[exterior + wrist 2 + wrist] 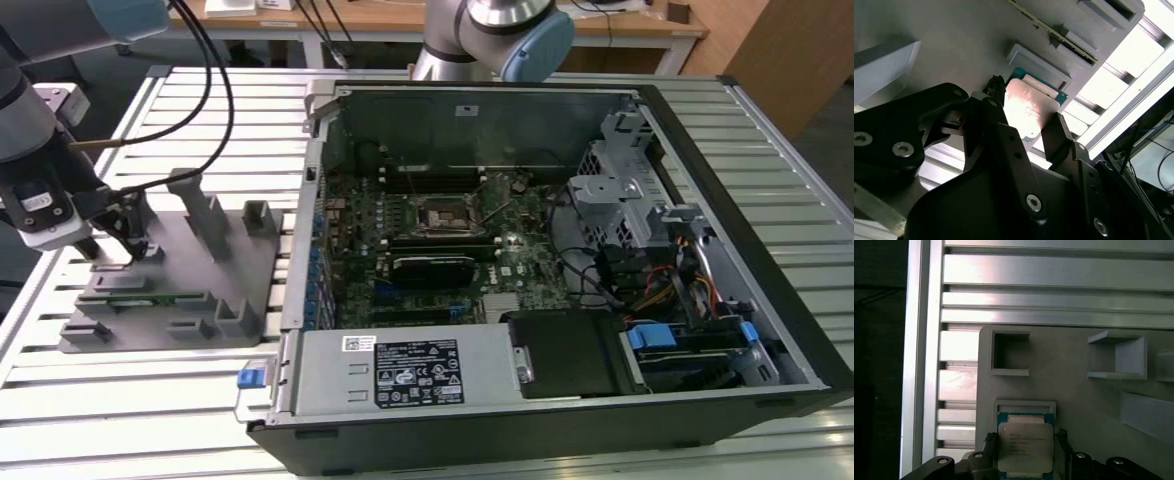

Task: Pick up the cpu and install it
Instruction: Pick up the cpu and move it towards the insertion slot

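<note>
The cpu point(1025, 447) was seen lying flat in a recess of the grey tray point(1079, 405) on the desk point(1054, 270), straddled by the pincer point(1025, 436); clamped or not could not be told. Judged light, stiff, thin, fragile underneath; best taken by opposite edges

The arm point(34, 120) is built from silver-grey tubular sections. Its joint housings are closed with round light-blue caps point(541, 45). Black cables point(218, 80) are routed outside the arm to the wrist. The wrist housing is dark grey and carries a white label point(36, 205). The pincer point(120, 245) point(1025, 112) is matte black. Its flat link plates point(899, 135) are fastened with silver socket-head screws point(903, 148).
</note>
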You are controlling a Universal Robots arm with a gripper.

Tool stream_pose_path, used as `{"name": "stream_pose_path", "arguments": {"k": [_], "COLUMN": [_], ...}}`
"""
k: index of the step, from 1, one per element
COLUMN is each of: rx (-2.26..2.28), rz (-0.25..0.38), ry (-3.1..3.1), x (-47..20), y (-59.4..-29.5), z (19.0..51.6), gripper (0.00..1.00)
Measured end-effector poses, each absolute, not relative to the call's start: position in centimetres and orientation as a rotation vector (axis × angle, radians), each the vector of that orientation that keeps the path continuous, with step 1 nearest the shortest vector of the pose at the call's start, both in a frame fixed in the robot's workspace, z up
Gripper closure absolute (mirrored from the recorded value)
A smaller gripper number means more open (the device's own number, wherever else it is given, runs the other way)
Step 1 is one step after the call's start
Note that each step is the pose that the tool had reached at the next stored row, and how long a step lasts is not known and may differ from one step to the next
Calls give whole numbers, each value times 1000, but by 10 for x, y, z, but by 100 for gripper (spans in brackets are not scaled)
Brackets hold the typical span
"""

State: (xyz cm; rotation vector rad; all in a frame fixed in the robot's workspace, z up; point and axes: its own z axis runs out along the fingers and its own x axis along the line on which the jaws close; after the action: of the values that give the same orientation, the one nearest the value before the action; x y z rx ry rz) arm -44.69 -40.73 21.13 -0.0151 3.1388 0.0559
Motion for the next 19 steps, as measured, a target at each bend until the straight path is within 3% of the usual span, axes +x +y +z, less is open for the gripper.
{"name": "stream_pose_path", "arguments": {"k": [19], "rx": [-15], "rz": [56], "ry": [3139], "x": [-447], "y": [-407], "z": [218], "gripper": [46]}}
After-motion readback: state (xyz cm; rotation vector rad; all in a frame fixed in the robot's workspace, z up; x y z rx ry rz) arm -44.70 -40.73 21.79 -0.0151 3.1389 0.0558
